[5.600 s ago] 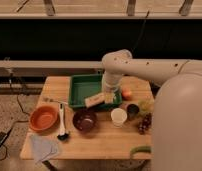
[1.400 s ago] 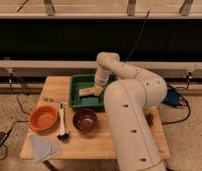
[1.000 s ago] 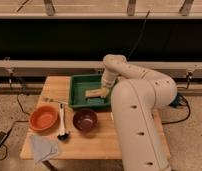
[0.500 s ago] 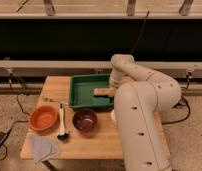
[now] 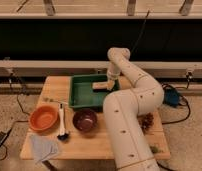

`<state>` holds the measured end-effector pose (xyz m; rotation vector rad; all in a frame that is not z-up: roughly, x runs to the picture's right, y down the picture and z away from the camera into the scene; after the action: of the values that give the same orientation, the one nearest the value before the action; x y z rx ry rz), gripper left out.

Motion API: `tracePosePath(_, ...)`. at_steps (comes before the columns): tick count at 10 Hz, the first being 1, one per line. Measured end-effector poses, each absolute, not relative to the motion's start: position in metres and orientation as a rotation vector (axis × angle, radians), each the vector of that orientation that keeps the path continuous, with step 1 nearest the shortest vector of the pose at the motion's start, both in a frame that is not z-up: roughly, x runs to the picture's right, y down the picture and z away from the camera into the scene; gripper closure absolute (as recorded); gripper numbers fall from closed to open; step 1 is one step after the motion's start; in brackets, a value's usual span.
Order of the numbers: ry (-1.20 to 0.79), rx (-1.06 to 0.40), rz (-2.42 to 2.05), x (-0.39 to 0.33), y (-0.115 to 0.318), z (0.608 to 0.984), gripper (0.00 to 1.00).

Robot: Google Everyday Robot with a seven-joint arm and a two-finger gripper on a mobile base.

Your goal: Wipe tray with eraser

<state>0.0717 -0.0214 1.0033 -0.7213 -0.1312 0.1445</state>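
The green tray (image 5: 83, 96) lies on the wooden table, left of my arm. My arm rises from the front, arches over and comes down into the tray's far right corner. There my gripper (image 5: 110, 82) points down, shut on the eraser (image 5: 100, 86), a tan block lying flat against the tray floor. The fingers themselves are mostly hidden behind the wrist.
An orange bowl (image 5: 43, 117), a dark maroon bowl (image 5: 85, 120) and a white-handled brush (image 5: 62, 121) sit in front of the tray. A grey-blue cloth (image 5: 43, 148) lies at the front left corner. A bunch of red grapes (image 5: 146, 121) rests right of my arm.
The gripper has slid the eraser across the tray floor from the middle toward the right, and now toward the far right corner.
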Motion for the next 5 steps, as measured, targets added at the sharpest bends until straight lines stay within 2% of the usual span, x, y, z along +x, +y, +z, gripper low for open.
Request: tracePosePath(5, -0.201, -0.717, 0.053, 0.010, -0.022, 1.001, 1.00)
